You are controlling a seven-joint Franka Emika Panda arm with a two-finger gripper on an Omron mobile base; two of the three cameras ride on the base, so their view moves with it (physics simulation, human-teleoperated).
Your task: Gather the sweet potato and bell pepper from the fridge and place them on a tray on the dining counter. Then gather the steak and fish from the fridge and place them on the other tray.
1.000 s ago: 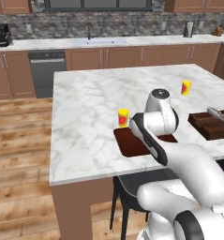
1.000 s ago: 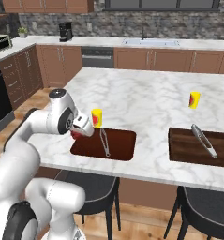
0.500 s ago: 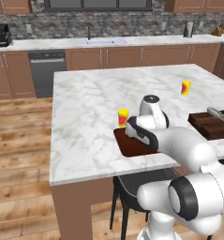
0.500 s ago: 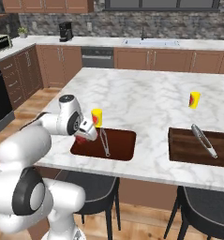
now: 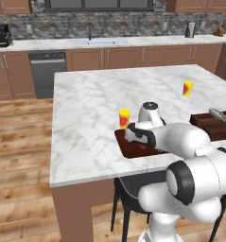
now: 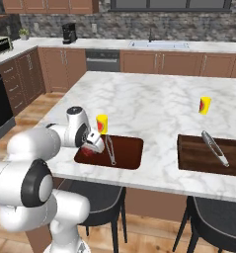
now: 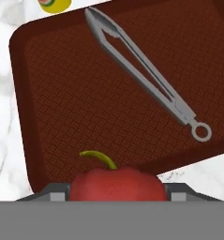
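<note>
My gripper (image 6: 92,144) is shut on a red bell pepper (image 7: 117,183) with a curled green stem. It holds the pepper low over the near left end of a dark brown tray (image 7: 62,93) on the marble dining counter (image 6: 154,104). In the left base view, the gripper (image 5: 135,137) and the pepper (image 5: 142,145) sit over that same tray (image 5: 126,147). A second dark tray (image 6: 198,153) lies further right along the counter's near edge. The sweet potato, steak and fish are out of view.
Metal tongs (image 7: 141,75) lie diagonally across the near tray, and another pair (image 6: 214,147) rests on the second tray. A yellow cup (image 6: 101,124) stands just behind the near tray, and another (image 6: 204,105) stands behind the far one. Dark stools (image 6: 97,195) tuck under the counter edge.
The arm has folded down and the hand has sunk closer to the near tray, still carrying the pepper. The trays, tongs and cups have not moved.
</note>
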